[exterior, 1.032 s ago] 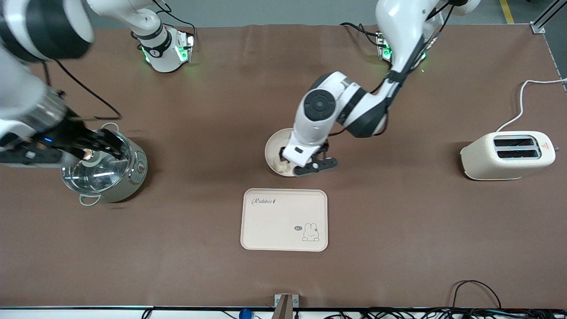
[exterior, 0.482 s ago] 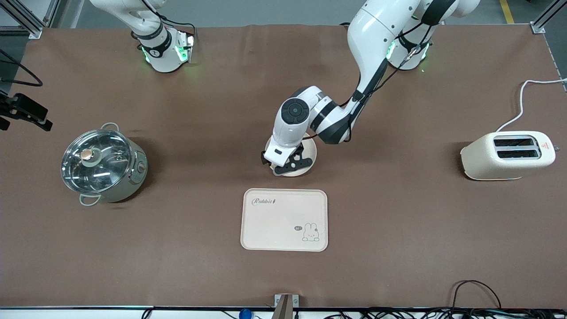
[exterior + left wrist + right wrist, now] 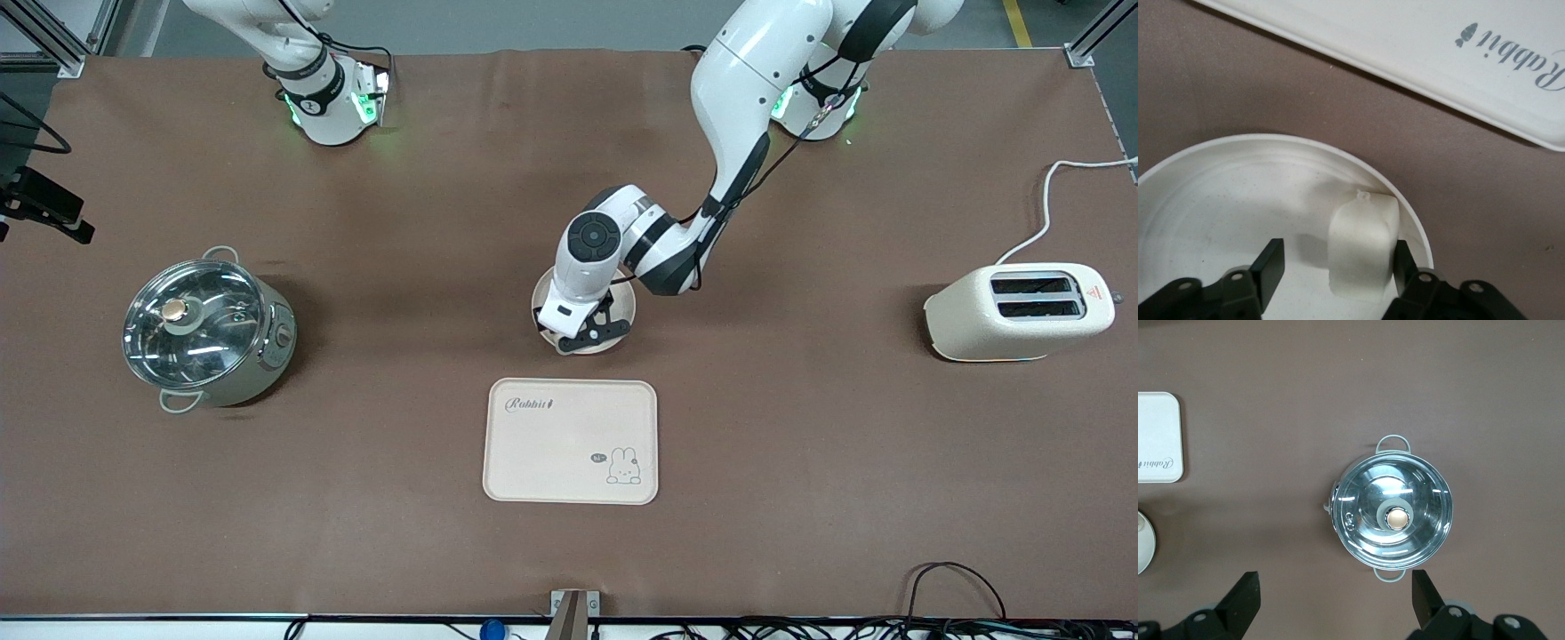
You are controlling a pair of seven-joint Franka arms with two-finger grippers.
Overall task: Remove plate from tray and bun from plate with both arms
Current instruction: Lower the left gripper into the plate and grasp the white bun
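Note:
The round plate [image 3: 627, 304] sits on the brown table, farther from the front camera than the tray [image 3: 571, 442], which carries nothing. My left gripper [image 3: 580, 334] is down in the plate. In the left wrist view the bun [image 3: 1361, 243] lies in the plate [image 3: 1211, 207] by its rim, with a corner of the tray [image 3: 1405, 40] close by. My left gripper [image 3: 1337, 261] is open with one finger [image 3: 1403, 259] against the bun and the other finger [image 3: 1271, 265] apart from it. My right gripper [image 3: 1335, 590] is open and empty, high over the table beside the pot.
A steel pot with a glass lid [image 3: 206, 331] stands toward the right arm's end; it also shows in the right wrist view [image 3: 1395, 518]. A cream toaster [image 3: 1021, 311] with a white cord stands toward the left arm's end. Cables run along the nearest table edge.
My right arm has pulled up and away from over the pot to the edge of the front view. My left gripper has shifted across the plate and now straddles the bun.

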